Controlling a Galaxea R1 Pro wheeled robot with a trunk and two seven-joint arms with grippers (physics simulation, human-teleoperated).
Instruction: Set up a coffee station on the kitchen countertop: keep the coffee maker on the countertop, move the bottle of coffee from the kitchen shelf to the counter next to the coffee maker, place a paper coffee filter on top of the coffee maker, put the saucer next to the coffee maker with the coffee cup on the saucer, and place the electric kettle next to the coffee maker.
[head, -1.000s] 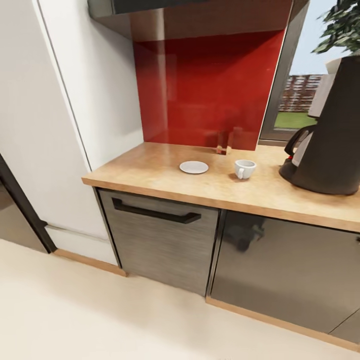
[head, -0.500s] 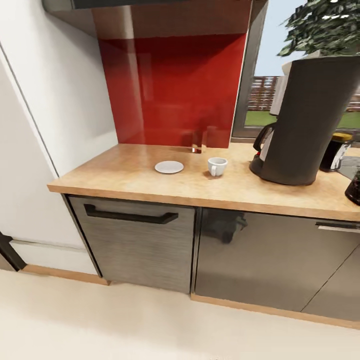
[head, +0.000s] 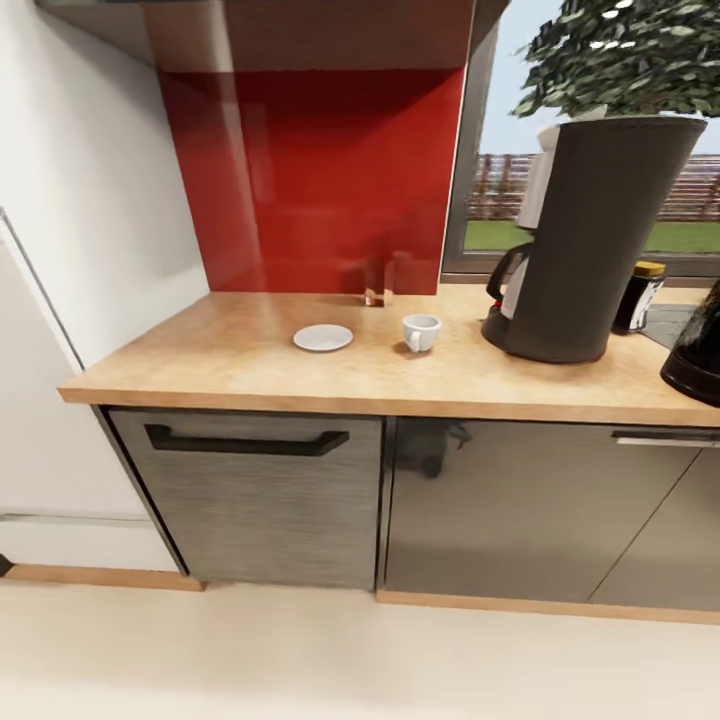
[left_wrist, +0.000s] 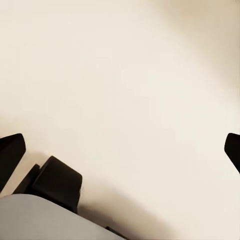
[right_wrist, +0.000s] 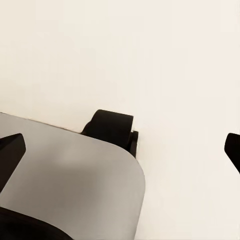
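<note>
Grippers (left_wrist: 120, 150) (right_wrist: 120, 150) of both arms hang spread open over bare cream floor, while cup (head: 421, 332) stands empty beside saucer (head: 323, 338) on countertop (head: 250, 375) near coffee maker (head: 590, 240).

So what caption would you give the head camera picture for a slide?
Kitchen countertop with empty saucer, coffee cup beside it, coffee maker and bottle of coffee behind.

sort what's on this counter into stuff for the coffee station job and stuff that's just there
For the job:
- counter
- coffee maker
- coffee jar, behind the coffee maker
- saucer, bare
- cup, standing on the counter beside the saucer
- kettle, partly cut off at the edge

Just there:
- red wall panel
- window
- drawer handle
</note>
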